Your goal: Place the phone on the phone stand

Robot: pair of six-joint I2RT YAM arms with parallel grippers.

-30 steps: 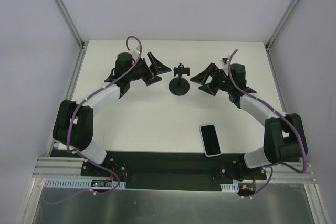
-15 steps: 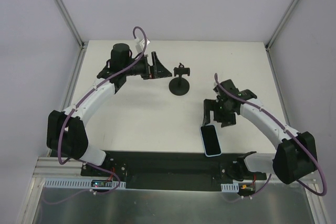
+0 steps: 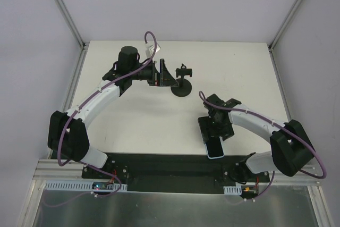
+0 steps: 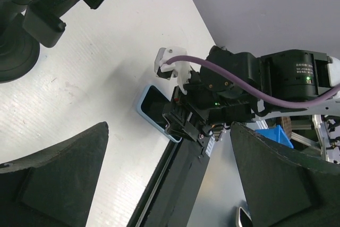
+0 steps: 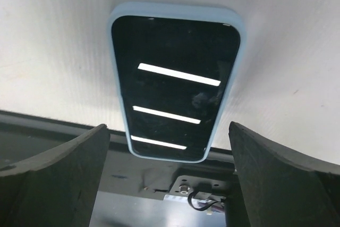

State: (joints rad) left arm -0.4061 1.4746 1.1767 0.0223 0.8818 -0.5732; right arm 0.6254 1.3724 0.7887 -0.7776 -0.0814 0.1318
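The phone [image 3: 214,150] lies flat, screen up, at the table's front edge right of centre, its near end over the black strip. In the right wrist view the phone [image 5: 175,83] lies between and beyond my fingers. My right gripper [image 3: 215,133] is open just above its far end, not touching it. The black phone stand [image 3: 183,82] stands upright at the back centre, its cradle empty. My left gripper [image 3: 166,76] is open and empty, just left of the stand. The left wrist view shows the stand [image 4: 32,14] at top left and the phone [image 4: 154,107] under the right arm.
The white table [image 3: 143,118] is walled on three sides, with metal posts at the back corners. A black base strip [image 3: 170,164] runs along the front edge where both arms are bolted.
My right arm swung from beside the stand down to the phone at the front edge. My left gripper moved a little toward the front edge. The phone and the stand have not moved.
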